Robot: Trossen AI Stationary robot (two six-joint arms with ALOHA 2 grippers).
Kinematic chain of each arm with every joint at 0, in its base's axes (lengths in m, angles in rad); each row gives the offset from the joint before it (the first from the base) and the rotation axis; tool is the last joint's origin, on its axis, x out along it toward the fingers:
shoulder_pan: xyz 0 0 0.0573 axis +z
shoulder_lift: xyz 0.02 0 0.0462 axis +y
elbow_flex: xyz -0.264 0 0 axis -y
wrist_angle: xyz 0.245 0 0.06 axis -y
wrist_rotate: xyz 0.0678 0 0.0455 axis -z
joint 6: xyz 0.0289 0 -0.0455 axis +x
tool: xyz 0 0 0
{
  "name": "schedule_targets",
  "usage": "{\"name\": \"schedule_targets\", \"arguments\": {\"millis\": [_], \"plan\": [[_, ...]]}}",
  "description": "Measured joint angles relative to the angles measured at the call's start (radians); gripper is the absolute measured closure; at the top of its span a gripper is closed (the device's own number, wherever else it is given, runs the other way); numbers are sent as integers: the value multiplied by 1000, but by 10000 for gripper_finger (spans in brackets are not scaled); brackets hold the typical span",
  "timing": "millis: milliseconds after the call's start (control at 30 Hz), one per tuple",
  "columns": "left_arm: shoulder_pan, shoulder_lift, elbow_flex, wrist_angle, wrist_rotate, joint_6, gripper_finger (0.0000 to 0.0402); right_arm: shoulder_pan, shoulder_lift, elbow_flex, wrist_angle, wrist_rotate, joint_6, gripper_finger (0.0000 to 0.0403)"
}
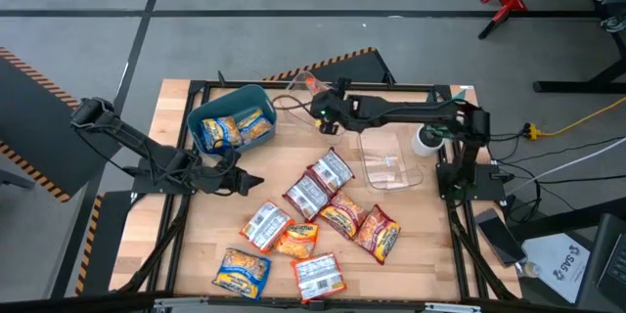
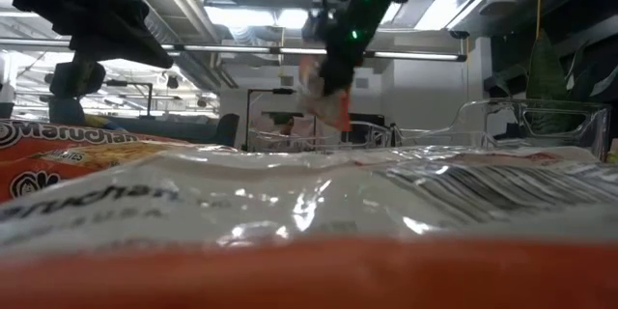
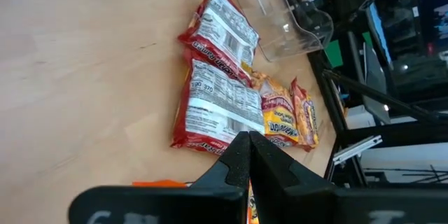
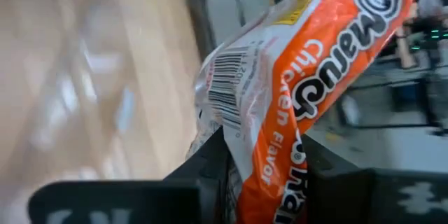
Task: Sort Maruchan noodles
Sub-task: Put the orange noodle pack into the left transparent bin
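— What's the setting?
— A wooden table (image 1: 215,245) on a grey floor, with a teal bin (image 1: 227,108) at its far left holding blue-yellow packets (image 1: 235,129).

— Where's the right gripper (image 1: 315,98)?
— Reaching across the far edge, between the bin and a clear container (image 1: 391,161). Its fingers are pinched on an orange Maruchan packet (image 4: 315,77), lifted off the table.

— And the left gripper (image 1: 256,182)?
— Well above the table's left side, fingers (image 3: 241,161) pressed together, holding nothing.

— The rest of the noodles?
— Loose packets (image 1: 318,220) lie scattered across the near middle: red-white ones, orange ones, and a blue-yellow one (image 1: 243,272) at the near left.
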Motion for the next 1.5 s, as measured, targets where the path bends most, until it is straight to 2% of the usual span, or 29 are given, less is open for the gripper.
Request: {"name": "schedule_targets", "arguments": {"millis": [233, 467, 733, 867, 1100, 1200, 1333, 1500], "plan": [[0, 0, 0, -8, 0, 0, 401, -34, 73, -1, -139, 31, -24, 330], [1, 0, 0, -14, -35, 1, 401, -38, 109, -1, -132, -63, -29, 330], [1, 0, 0, -22, -49, 1, 401, -38, 140, -1, -163, -88, -55, 324], [1, 0, 0, -22, -49, 1, 401, -38, 141, -1, -164, -136, -56, 288], [1, 0, 0, -22, -59, 0, 401, -38, 136, 0, -171, -154, -55, 184], [1, 0, 0, -22, -40, 0, 401, -32, 116, -2, -172, -217, -55, 152], [1, 0, 0, -22, -37, 0, 401, -21, 79, 39, -179, -304, -52, 139], [1, 0, 0, -22, -55, 0, 401, -26, 39, 113, -206, -423, -44, 150]]}}
